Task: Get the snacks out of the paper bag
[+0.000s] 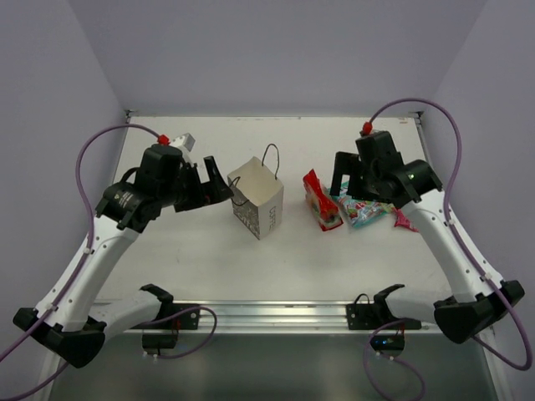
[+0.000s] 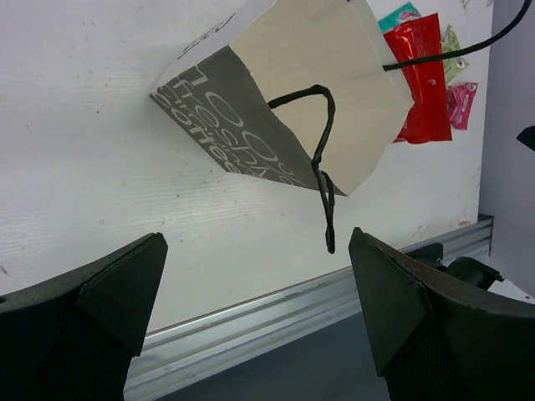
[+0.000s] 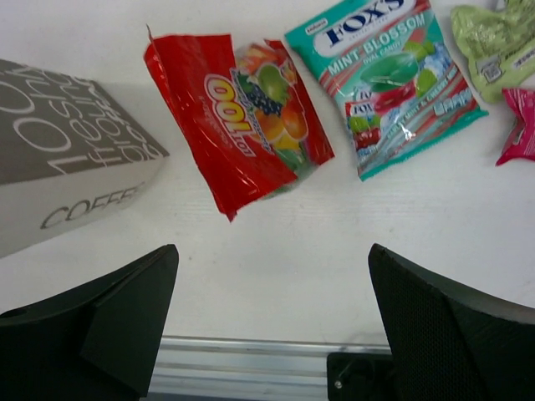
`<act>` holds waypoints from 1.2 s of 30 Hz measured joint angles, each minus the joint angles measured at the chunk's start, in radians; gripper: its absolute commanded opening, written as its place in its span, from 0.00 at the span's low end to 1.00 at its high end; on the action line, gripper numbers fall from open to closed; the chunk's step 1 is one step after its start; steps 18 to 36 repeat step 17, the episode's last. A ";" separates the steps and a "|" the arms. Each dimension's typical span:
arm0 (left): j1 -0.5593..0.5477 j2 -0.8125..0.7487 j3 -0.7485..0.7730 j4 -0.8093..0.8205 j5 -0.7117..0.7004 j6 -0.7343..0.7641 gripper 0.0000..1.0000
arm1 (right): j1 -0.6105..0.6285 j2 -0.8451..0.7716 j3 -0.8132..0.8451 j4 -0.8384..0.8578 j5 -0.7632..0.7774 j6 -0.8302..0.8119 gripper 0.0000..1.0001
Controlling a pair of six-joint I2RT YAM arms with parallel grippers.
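The paper bag point(image 1: 259, 200) stands mid-table, grey-beige with white lettering, its pale mouth turned toward my left gripper point(image 1: 219, 180). That gripper is open and empty, just left of the bag and apart from it. In the left wrist view the bag point(image 2: 251, 125) and its black loop handle point(image 2: 324, 167) lie ahead of the open left gripper point(image 2: 255, 242); I see no packet inside. The red packet point(image 1: 322, 200), teal packet point(image 1: 364, 214) and pink-red packet point(image 1: 405, 221) lie on the table right of the bag. My right gripper point(image 1: 349, 185) hovers over them, open and empty point(image 3: 273, 251), above the red packet point(image 3: 242, 117) and the teal packet point(image 3: 389, 79).
A small green packet point(image 3: 497, 46) lies beside the pink-red one point(image 3: 520, 125) at the far right. A metal rail point(image 1: 267, 316) runs along the table's near edge. Purple-grey walls close in the back and both sides.
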 measured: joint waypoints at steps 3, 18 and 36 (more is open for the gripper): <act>0.000 -0.018 -0.026 -0.001 -0.004 -0.018 1.00 | 0.000 -0.059 -0.077 -0.005 -0.004 0.023 0.99; 0.000 -0.142 -0.128 -0.012 -0.033 -0.103 1.00 | 0.000 -0.207 -0.290 0.027 -0.065 0.044 0.99; 0.000 -0.142 -0.128 -0.012 -0.033 -0.103 1.00 | 0.000 -0.207 -0.290 0.027 -0.065 0.044 0.99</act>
